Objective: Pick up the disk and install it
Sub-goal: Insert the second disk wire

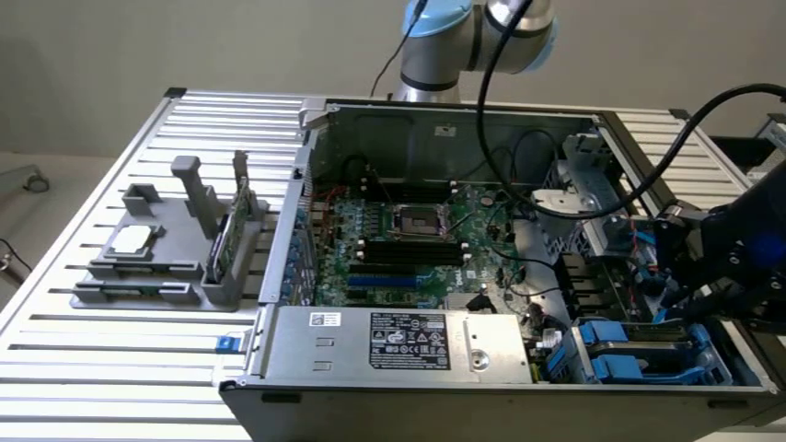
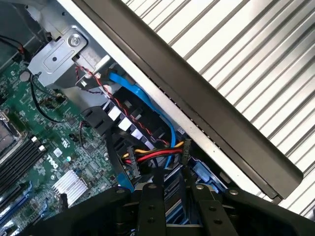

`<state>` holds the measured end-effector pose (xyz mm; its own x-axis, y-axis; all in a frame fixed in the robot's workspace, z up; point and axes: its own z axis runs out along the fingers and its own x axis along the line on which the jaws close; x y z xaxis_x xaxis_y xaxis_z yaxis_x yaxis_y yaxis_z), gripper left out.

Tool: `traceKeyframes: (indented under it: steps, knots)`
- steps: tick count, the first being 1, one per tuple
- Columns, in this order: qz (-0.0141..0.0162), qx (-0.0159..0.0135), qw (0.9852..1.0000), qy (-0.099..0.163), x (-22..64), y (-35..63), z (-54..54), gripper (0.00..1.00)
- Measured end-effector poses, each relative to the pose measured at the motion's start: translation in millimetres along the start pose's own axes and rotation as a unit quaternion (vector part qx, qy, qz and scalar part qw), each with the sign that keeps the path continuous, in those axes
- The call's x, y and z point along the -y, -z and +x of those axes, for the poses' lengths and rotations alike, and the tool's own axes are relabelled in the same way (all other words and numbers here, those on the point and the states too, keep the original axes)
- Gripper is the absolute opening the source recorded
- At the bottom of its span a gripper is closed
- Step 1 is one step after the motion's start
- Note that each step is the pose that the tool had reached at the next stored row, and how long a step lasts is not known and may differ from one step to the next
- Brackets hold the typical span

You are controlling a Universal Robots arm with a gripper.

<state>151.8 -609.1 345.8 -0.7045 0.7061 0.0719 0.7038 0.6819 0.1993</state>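
Observation:
The disk (image 1: 639,339), its bright blue carrier showing, stands in the drive bay at the open computer case's (image 1: 406,405) front corner, on the exterior view's right. My black gripper (image 1: 695,308) hangs right over it, reaching down into the bay. In the wrist view the gripper (image 2: 173,184) points into the bay beside red, yellow and blue cables, and a thin blue-grey slab of the disk (image 2: 172,212) sits between the two black fingers (image 2: 150,206), which press on either side of it. Most of the disk is hidden by the gripper and the bay.
A green motherboard (image 1: 406,239) fills the case floor, with a silver power supply (image 1: 406,341) in front. Loose cables (image 2: 147,157) cross the bay. The dark case wall (image 2: 197,98) runs close beside the gripper. A grey fixture (image 1: 172,258) stands on the slatted table (image 1: 98,387).

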Motion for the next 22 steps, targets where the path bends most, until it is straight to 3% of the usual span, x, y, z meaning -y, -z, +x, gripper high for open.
traceKeyframes:
  steps: [9, 19, 22]
  knots:
    - [-0.0044, 0.0009, 0.9998, -0.019, -5.7, -7.1, -7.5, 0.27]
    - [-0.0075, 0.0093, 0.9981, -0.060, -6.3, -9.5, -8.8, 0.27]
    - [-0.0078, 0.0100, 0.9979, -0.063, -6.3, -9.7, -8.8, 0.27]
